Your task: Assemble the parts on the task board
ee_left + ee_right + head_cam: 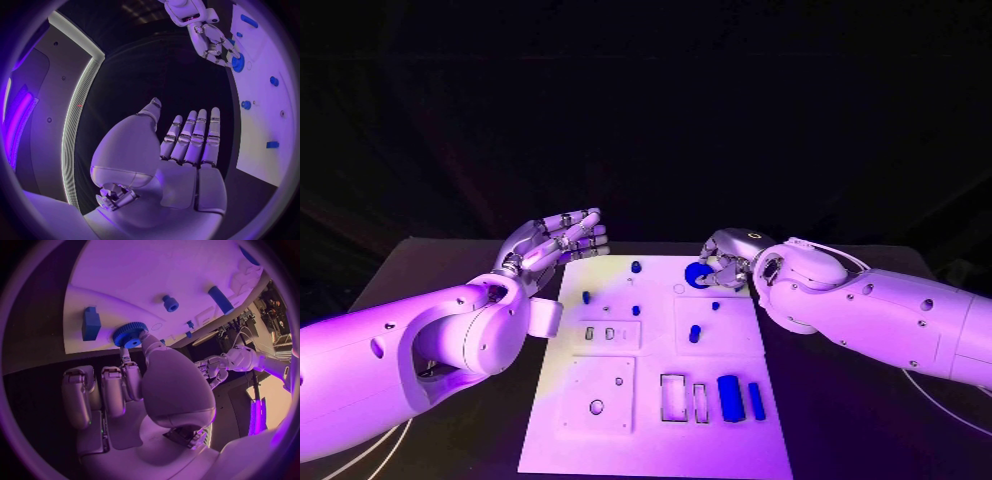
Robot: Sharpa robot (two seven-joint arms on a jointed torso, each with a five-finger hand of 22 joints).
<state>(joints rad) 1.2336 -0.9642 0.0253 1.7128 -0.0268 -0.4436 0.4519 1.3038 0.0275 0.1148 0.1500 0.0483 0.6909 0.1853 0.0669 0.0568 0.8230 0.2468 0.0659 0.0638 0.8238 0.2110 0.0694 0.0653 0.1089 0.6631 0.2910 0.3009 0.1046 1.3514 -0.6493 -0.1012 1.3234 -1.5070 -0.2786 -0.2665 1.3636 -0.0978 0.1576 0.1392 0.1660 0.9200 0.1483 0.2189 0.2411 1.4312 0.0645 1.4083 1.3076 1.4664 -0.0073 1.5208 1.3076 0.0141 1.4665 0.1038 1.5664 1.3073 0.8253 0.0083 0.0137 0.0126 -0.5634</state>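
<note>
The white task board (661, 430) lies in the middle of the black table. My right hand (727, 258) is over its far right corner and pinches a blue gear (697, 273) between thumb and a fingertip. In the right wrist view the gear (130, 334) sits low against the board (156, 275), in front of my curled fingers (112, 385). My left hand (560, 242) hovers at the board's far left corner, fingers straight and apart, holding nothing. In the left wrist view its flat palm (187, 150) faces the right hand (212, 42) and the gear (237, 61).
Several small blue pegs (636, 267) stand on the board's far half, and a short cylinder (694, 334) lies mid-board. A blue block (730, 397) and a thin bar (756, 400) lie near the front right, beside rectangular slots (674, 395). A blue block (91, 323) sits beside the gear.
</note>
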